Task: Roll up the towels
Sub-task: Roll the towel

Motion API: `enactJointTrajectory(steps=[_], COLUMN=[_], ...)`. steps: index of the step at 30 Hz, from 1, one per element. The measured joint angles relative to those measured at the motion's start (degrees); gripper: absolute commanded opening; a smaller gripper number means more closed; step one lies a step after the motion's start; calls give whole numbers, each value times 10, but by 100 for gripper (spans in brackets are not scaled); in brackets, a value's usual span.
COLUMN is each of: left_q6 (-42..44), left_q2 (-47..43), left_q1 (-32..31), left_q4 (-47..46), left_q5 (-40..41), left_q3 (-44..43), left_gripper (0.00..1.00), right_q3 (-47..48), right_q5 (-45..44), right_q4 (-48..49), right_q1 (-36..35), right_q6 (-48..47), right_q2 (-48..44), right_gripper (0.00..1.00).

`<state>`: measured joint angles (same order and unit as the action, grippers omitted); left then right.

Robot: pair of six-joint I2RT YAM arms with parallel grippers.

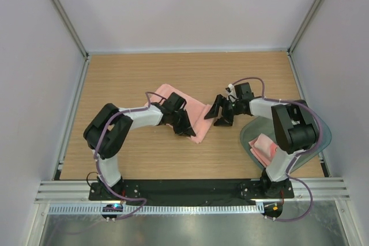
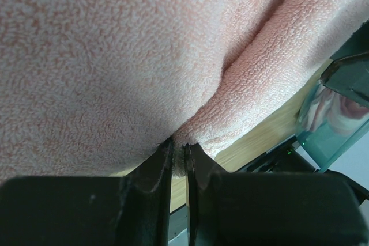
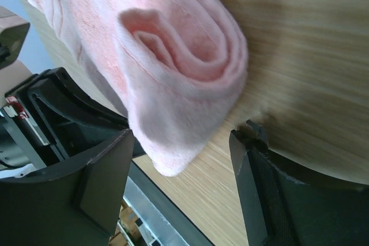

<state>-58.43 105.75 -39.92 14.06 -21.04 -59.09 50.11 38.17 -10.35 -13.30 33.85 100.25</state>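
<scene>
A salmon-pink towel [image 1: 193,109] lies partly rolled in the middle of the table. My left gripper [image 1: 187,128] sits at its near edge, shut on a thin fold of the cloth [image 2: 179,152]; the towel [image 2: 115,56] fills most of the left wrist view. My right gripper [image 1: 220,114] stands open at the towel's right end. In the right wrist view the rolled end [image 3: 184,67] shows its spiral, and its tip hangs between my spread fingers [image 3: 104,171] without being pinched. A second towel [image 1: 264,148] lies folded in the tub.
A translucent grey-green tub [image 1: 323,136] stands at the near right, under my right arm, and shows in the left wrist view [image 2: 334,125]. Pale walls with metal posts close in the wooden table. A black rail [image 1: 190,187] runs along the near edge.
</scene>
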Motion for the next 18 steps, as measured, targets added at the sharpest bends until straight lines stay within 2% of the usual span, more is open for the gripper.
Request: enactJointTrajectory(steps=[2,5,6,9,12,14,18], left_q6=[3,5,5,8,16,24,45], left_q2=[0,0,0,0,0,-2,-23], left_q1=[0,0,0,0,0,0,-3], left_q4=[-1,-1,-1,-1,-2,-3,13], left_q5=[0,-1,-1,-2,-2,-1,32], left_q3=[0,0,0,0,0,1,8], left_gripper=[11,12,12,11,17,27,31], right_q3=[7,15,15,14,12,12,16], right_q5=[5,6,7,3,1,0,-1], right_q4=[17,44,52,71,80,81,72], right_q1=[-7,-23,-28,-39,-40,-40,-41], right_q6=[7,14,17,26,31,31,29], right_q2=[12,30,35,50,55,55,55], right_gripper=[72,58,48,34,30,29,27])
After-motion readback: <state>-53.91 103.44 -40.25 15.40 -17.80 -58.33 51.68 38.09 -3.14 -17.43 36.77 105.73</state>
